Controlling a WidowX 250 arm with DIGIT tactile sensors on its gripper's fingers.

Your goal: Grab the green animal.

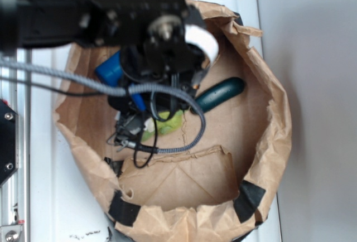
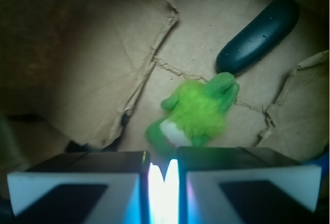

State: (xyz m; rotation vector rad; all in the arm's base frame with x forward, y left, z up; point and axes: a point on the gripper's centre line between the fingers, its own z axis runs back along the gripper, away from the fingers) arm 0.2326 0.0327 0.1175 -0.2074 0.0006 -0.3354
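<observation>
Brown paper bag (image 1: 268, 141) with green animal (image 2: 198, 113), cucumber (image 2: 260, 33), bottle (image 1: 110, 69).

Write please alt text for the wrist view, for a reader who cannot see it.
A fuzzy green animal lies on crumpled brown paper, just beyond the gripper, whose two pale-edged jaws stand almost closed with only a bright slit between them. A smooth dark green cucumber lies slanted at upper right, its end beside the toy.

Lime-green frog (image 2: 198, 113), white patch low on it. Dark green cucumber (image 2: 260, 34), glossy. Brown paper bag (image 1: 268, 97), black tape (image 1: 124, 208) on the rim. Blue bottle (image 1: 110, 69). Grey braided cable (image 1: 67, 77).
</observation>
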